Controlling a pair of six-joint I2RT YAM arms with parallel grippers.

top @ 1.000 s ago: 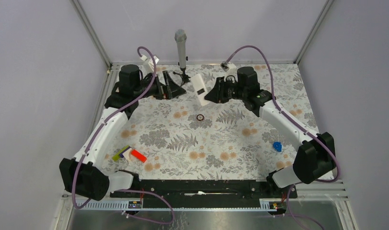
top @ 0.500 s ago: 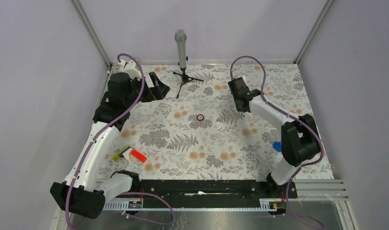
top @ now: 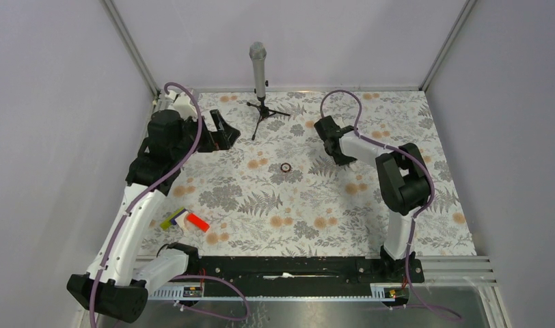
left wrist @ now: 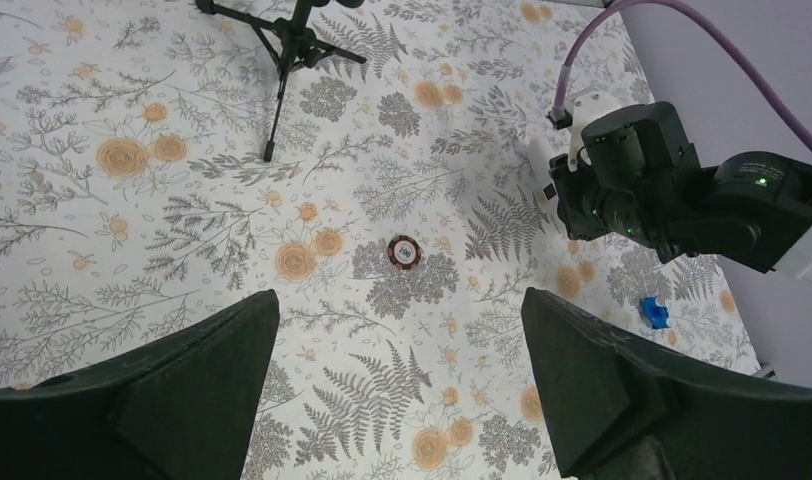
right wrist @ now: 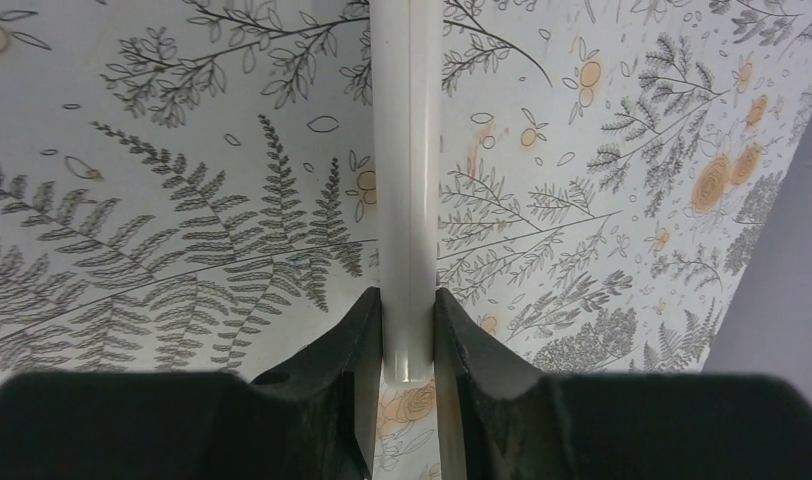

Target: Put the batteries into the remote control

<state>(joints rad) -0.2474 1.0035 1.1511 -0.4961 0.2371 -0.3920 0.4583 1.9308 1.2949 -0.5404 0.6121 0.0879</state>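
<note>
The remote control [right wrist: 406,200] is pinched edge-on in your right end effector [right wrist: 407,312], its white side towards the wrist camera. It is out over the far half of the counter [top: 261,205], right of centre; you cannot tell whether it touches the surface. Your left end effector [left wrist: 397,300] hangs wide open and empty over the far left. No batteries show in any view, only a small dark ring [left wrist: 404,252] mid-counter, a small blue piece on the right, and a red block [top: 186,220] with a yellow-green piece beside it towards the near left. Both broad faces of the remote are hidden, so I judge the loading unconfirmed: you have the handset in hand, with the cells yet to be found.
</note>
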